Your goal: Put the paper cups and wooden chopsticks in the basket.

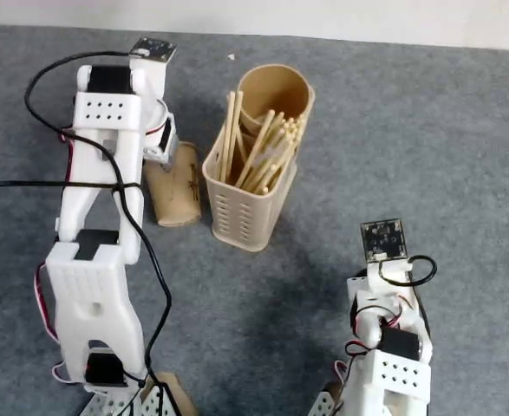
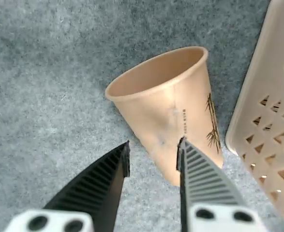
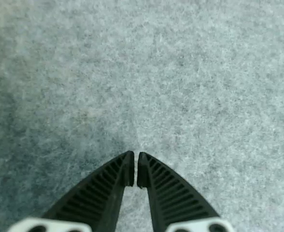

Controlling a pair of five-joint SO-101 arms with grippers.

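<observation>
From above, the high view looks into the basket (image 1: pixel 245 217), which stands upright on the grey worktop (image 1: pixel 410 130). It holds a bundle of wooden chopsticks (image 1: pixel 258 152) leaning on end, and behind them an upright paper cup (image 1: pixel 276 91) with its mouth well above the basket's rim. A second cup (image 1: pixel 174 195) lies on its side on the worktop just beside the basket, on the side nearer the left arm (image 1: pixel 107 173), which stretches out over it

The left wrist view shows this second cup (image 2: pixel 168 111) up close, mouth turned partly toward the camera, with the basket's perforated wall (image 2: pixel 272 96) just beside it. The left pincer (image 2: pixel 154 147) is open. One finger (image 2: pixel 200 179) overlaps the cup's side near its base, and the other (image 2: pixel 103 179) sits over bare worktop next to the cup. Whether either finger touches the cup cannot be told

The right wrist view shows the right pincer (image 3: pixel 135 169) closed on nothing over bare worktop, well apart from the basket
</observation>
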